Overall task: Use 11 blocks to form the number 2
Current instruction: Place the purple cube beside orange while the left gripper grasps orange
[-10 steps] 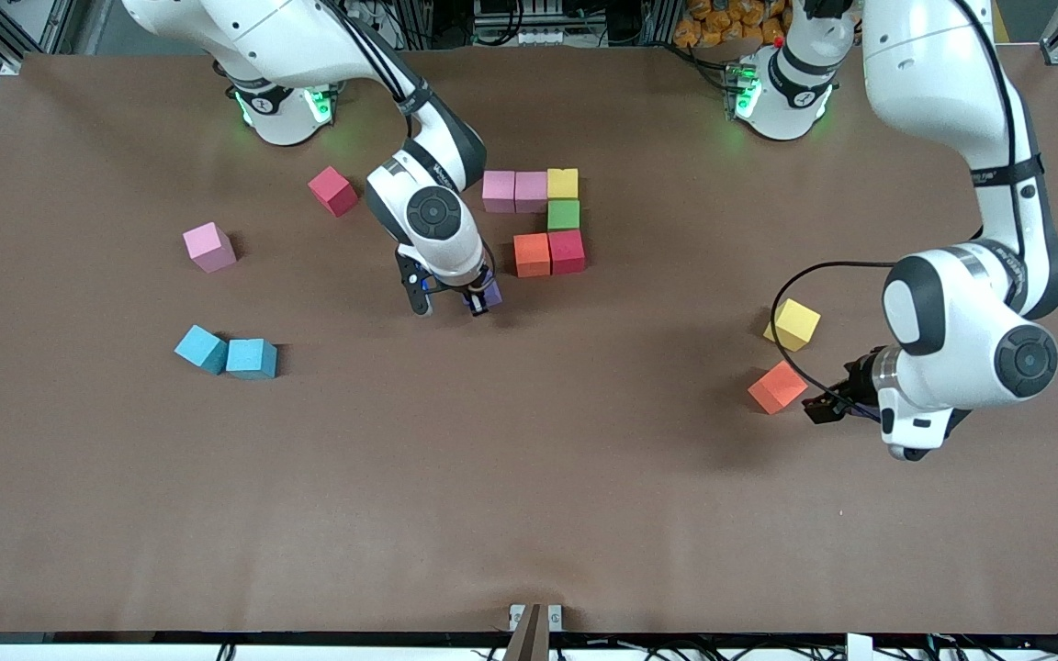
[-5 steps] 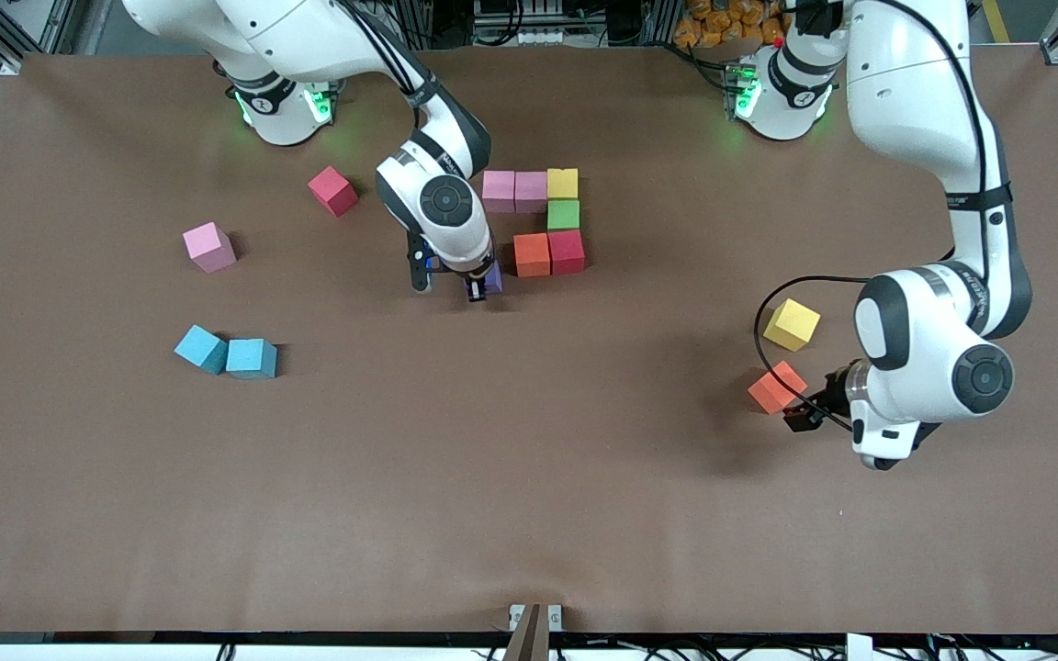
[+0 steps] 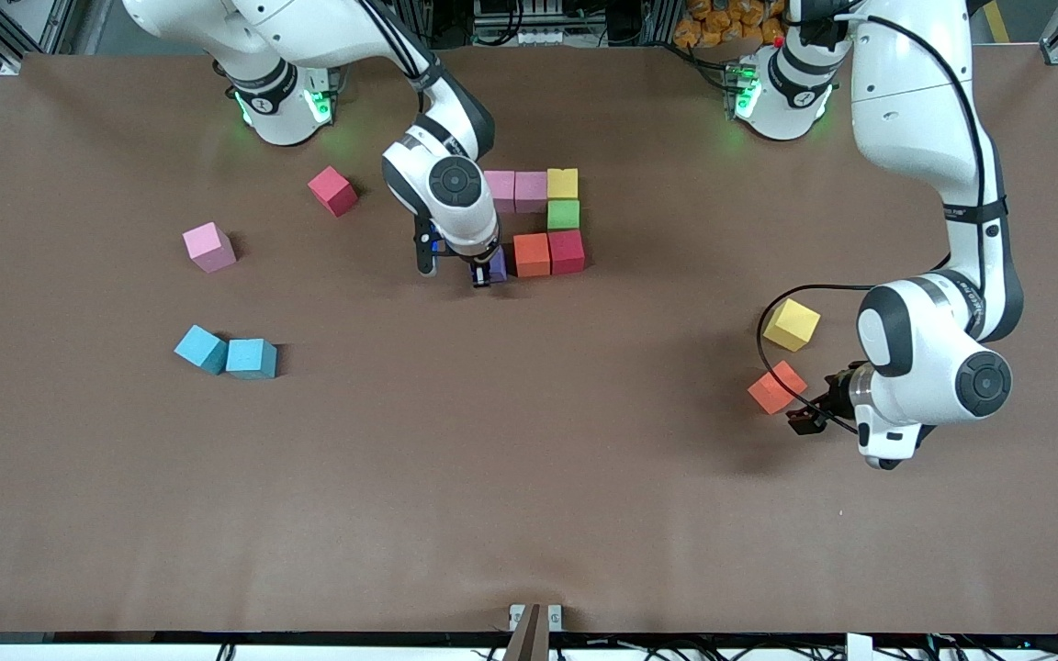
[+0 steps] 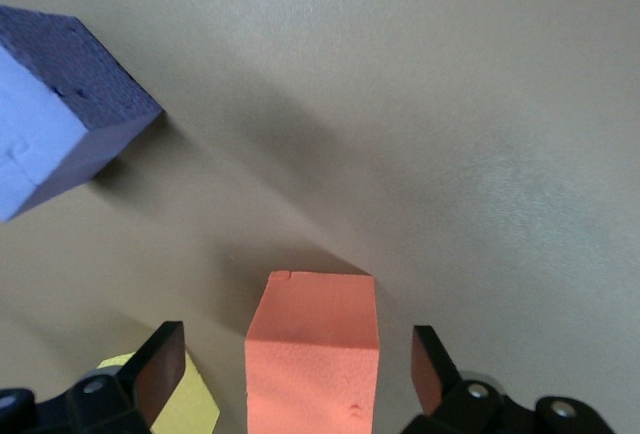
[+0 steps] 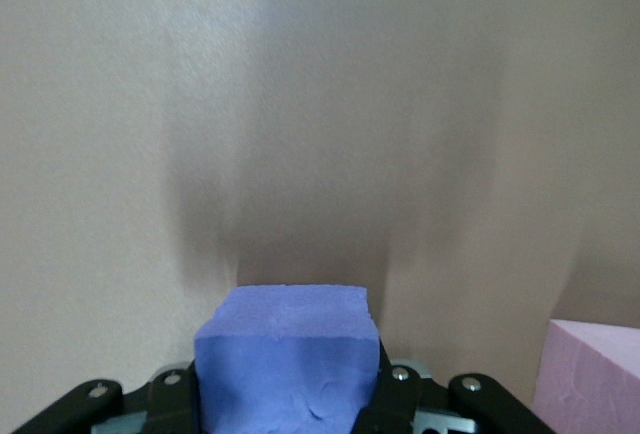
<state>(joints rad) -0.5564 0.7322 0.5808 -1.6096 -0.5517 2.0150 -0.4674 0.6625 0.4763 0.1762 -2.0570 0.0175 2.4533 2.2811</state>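
Right pincer [image 3: 485, 275] has carried the purple block [image 3: 495, 265] up toward the partial number 2 [image 3: 545, 220] over the last second; it's now just beside the orange block [image 3: 532, 254] in the middle row, pinched tight. Judgement: this closes the middle row, seventh cube of eleven.

Left pincer [image 3: 803, 421] has shifted in slightly, fingers spread, above and just beside the loose orange cube [image 3: 776, 387] near the yellow cube [image 3: 792, 324].

Hard to tell: whether purple is touching the tabletop [image 3: 529, 477] yet; the wrist hides most of it in the front view.
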